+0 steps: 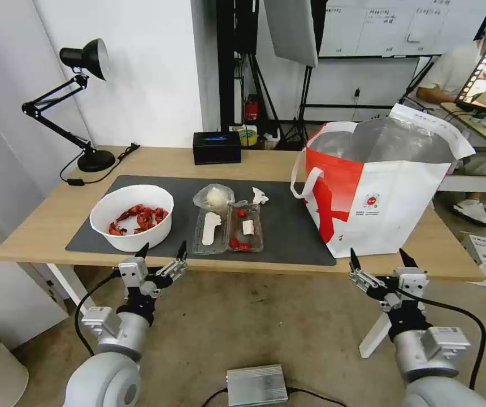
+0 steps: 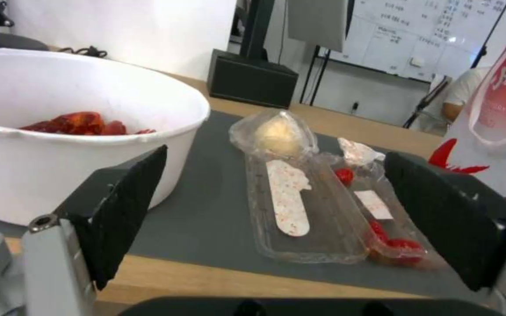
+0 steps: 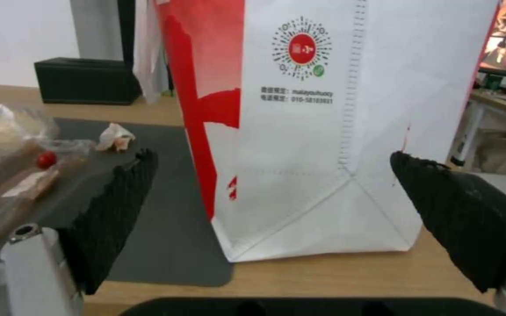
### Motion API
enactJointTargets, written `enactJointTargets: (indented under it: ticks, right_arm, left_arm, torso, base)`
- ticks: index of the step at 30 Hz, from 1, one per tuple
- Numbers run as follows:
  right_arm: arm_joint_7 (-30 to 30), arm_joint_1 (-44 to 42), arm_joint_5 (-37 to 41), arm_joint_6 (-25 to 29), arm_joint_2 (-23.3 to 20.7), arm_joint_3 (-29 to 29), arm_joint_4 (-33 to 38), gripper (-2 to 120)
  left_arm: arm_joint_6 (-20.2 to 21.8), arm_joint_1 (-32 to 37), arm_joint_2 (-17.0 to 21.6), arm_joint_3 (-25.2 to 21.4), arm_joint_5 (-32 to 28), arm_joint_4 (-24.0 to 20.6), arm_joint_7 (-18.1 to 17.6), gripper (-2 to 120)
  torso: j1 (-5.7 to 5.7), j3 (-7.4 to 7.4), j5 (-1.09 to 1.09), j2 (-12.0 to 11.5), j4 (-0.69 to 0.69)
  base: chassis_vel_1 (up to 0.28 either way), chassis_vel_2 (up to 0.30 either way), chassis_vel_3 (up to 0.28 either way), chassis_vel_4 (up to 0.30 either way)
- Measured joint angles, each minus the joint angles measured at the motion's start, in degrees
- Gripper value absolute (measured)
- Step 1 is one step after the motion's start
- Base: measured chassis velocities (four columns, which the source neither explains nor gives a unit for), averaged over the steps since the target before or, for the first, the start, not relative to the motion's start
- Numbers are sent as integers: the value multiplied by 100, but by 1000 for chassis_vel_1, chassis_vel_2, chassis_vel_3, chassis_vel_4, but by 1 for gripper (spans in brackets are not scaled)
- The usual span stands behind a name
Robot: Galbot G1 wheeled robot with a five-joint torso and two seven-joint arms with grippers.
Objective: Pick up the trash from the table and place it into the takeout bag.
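Left gripper (image 1: 161, 251): I hold it spread, empty, facing the clamshell tray (image 1: 229, 228).
Right gripper (image 1: 380, 257): spread before the takeout bag (image 1: 387, 198), short of the counter (image 1: 45, 217).

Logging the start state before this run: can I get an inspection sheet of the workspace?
Surface: light-wood table with dark grey mat.
Job's things: white round bowl of red shells, clear clamshell tray, small clear bag, crumpled white napkin on mat; open white-and-red takeout bag upright.
Clutter: black tissue box, black desk lamp.
Grippers: left pincer, right pincer open, before the table's near edge.
Cables: lamp cord.
Surroundings: grey box on floor.
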Motion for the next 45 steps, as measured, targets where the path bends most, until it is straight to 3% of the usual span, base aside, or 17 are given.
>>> enactJointTargets:
  ticks: [7,12,18,19,22,23,25,26,27,31,33,45]
  right_arm:
    - [-13,-30,-52,73,30,-50,-12,100]
    - [-22,-39,-59,94,26,-37,-14,100]
    - [-26,-82,-59,138,66,19,-9,100]
    - [-26,-82,-59,138,66,19,-9,100]
    - [-30,-127,-61,168,100,62,-3,100]
    - [-30,-127,-61,168,100,62,-3,100]
    - [-31,-142,-57,171,104,98,-3,100]
    - [-34,-142,-55,173,104,106,-2,100]
    - [-34,-142,-55,173,104,106,-2,100]
    - [-41,-164,-53,201,135,140,1,100]
    - [-42,-171,-53,211,144,150,-4,100]
    - [-52,-167,-54,259,209,180,-122,100]
  left_arm:
    - [147,-2,6,175,-288,-85,-12,100]
    - [694,-191,71,434,-1167,-230,-370,100]
    - [1553,-816,83,777,-2791,-364,-1406,100]
    - [1553,-816,83,777,-2791,-364,-1406,100]
    - [1791,-1123,-22,966,-3666,-365,-1973,100]
    - [1791,-1123,-22,966,-3666,-365,-1973,100]
    - [1994,-1471,-179,1090,-4532,-361,-2857,100]
    - [2030,-1580,-222,1116,-4699,-339,-3067,100]
    - [2030,-1580,-222,1116,-4699,-339,-3067,100]
    - [2053,-2104,-387,1231,-5205,-155,-3852,100]
    - [2022,-2202,-411,1261,-5244,-70,-3980,100]
    - [1685,-2644,-555,1397,-5289,670,-4269,100]
  torso:
    - [0,0,0,0,0]
    - [0,0,1,0,0]
    - [0,0,1,0,-1]
    - [0,0,1,0,-1]
    - [0,0,1,0,0]
    - [0,0,1,0,0]
    - [0,0,1,0,0]
    - [0,0,1,0,-1]
    - [0,0,1,0,-1]
    - [0,0,1,0,-1]
    - [0,0,1,0,-1]
    - [0,0,0,0,0]
  base:
    - [0,0,0,0]
    - [0,0,0,0]
    - [0,0,0,0]
    - [0,0,0,0]
    - [0,0,0,0]
    - [0,0,0,0]
    - [0,0,0,0]
    - [0,0,0,0]
    - [0,0,0,0]
    - [0,0,0,0]
    - [0,0,0,0]
    - [0,0,0,0]
